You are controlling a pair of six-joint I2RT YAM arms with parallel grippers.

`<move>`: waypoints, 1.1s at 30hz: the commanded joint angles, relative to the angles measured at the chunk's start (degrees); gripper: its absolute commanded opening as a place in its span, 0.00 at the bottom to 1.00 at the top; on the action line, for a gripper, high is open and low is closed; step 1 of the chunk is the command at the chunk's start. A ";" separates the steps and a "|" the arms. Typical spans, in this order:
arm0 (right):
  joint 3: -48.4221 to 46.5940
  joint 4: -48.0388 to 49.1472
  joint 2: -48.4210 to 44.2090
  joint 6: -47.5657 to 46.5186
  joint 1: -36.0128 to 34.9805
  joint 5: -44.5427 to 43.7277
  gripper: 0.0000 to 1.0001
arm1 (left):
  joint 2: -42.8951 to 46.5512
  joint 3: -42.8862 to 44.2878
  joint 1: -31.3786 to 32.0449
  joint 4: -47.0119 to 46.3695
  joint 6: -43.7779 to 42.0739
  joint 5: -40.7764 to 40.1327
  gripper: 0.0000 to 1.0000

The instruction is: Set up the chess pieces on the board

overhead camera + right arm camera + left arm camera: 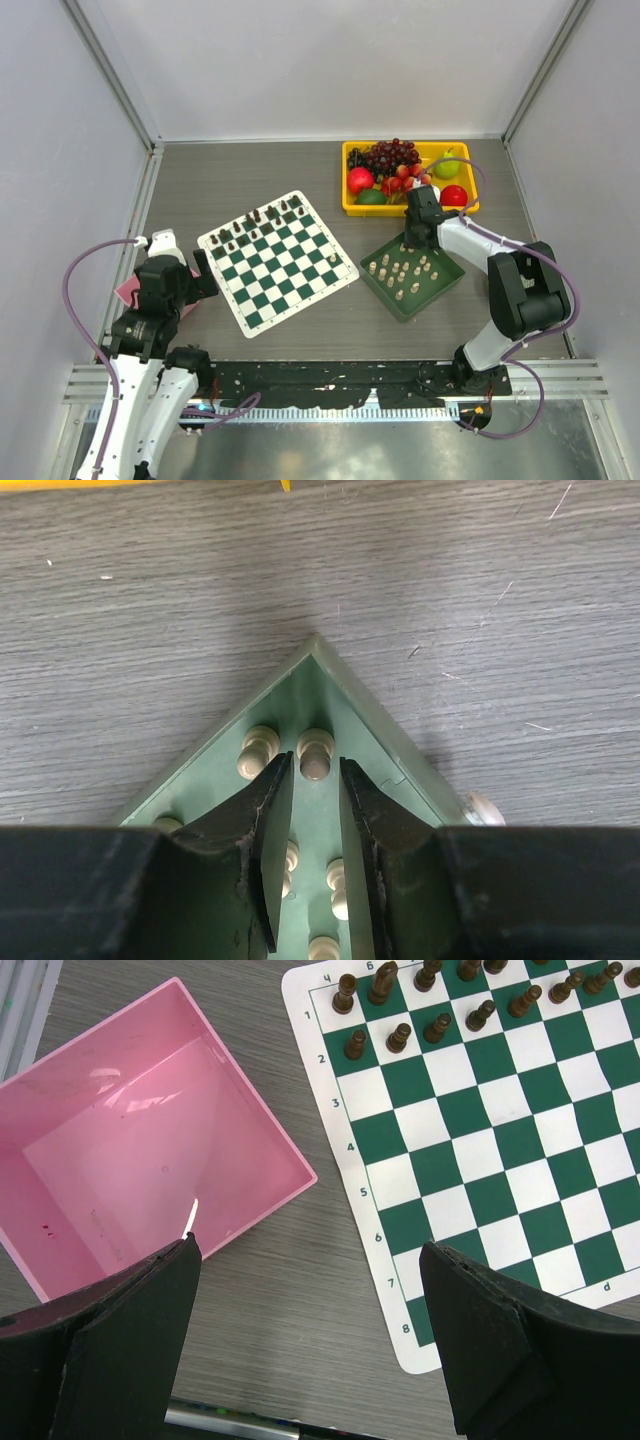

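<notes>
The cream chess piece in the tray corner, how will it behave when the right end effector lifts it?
The cream piece looks tiny and round-headed, so probably light, and it may slip from the right end effector. Standing upright beside a neighbour in the green tray, it could tip if nudged.

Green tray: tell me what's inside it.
Small cream chess pieces are scattered across the green tray, and nothing else shows. The right hand hangs over its far corner, hiding some of the floor there, so an exact count is unsure.
</notes>
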State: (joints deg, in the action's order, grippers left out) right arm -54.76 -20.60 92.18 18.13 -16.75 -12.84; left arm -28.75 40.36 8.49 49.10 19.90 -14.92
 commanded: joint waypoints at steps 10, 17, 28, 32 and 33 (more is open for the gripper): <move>-2.01 1.35 0.46 -0.20 0.23 -0.08 0.27 | -0.08 1.56 -0.32 -2.52 -0.83 0.50 0.99; -2.28 1.79 0.72 -0.29 0.23 0.27 0.31 | 0.01 1.48 -0.32 -2.52 -0.83 0.59 0.99; -2.02 2.76 1.16 -0.81 0.23 0.27 0.28 | 0.01 1.48 -0.32 -2.52 -0.83 0.59 0.99; -2.01 2.58 1.16 -0.81 0.23 0.27 0.23 | -0.16 1.48 -0.32 -2.69 -0.83 0.77 0.99; -2.10 2.58 1.07 -0.73 0.23 0.19 0.22 | -0.16 1.56 -0.32 -2.70 -0.83 0.85 0.99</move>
State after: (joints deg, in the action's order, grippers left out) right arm -54.87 -19.64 93.34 17.85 -16.75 -12.32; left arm -28.75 40.36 8.49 49.08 19.81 -14.90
